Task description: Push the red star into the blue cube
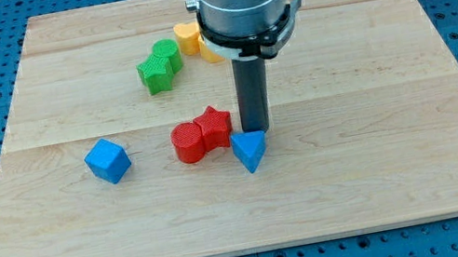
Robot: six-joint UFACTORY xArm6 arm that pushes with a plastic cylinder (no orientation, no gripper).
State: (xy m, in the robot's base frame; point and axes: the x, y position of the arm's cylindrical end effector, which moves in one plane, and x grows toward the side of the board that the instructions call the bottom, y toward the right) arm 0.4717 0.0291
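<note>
The red star (213,125) lies near the board's middle, touching a red round block (186,143) on its left. The blue cube (107,160) sits apart, further toward the view's left. My tip (255,130) stands just right of the red star, close to it, and right behind a blue triangular block (250,150) that lies at the view's bottom side of the tip. The rod's upper part hides some of the board behind it.
A green star-like block (157,72) and a green round block (166,52) lie toward the view's top left of the tip. A yellow block (187,36) lies beside them, and another yellow piece (212,53) peeks out behind the arm. The wooden board (397,118) rests on a blue perforated surface.
</note>
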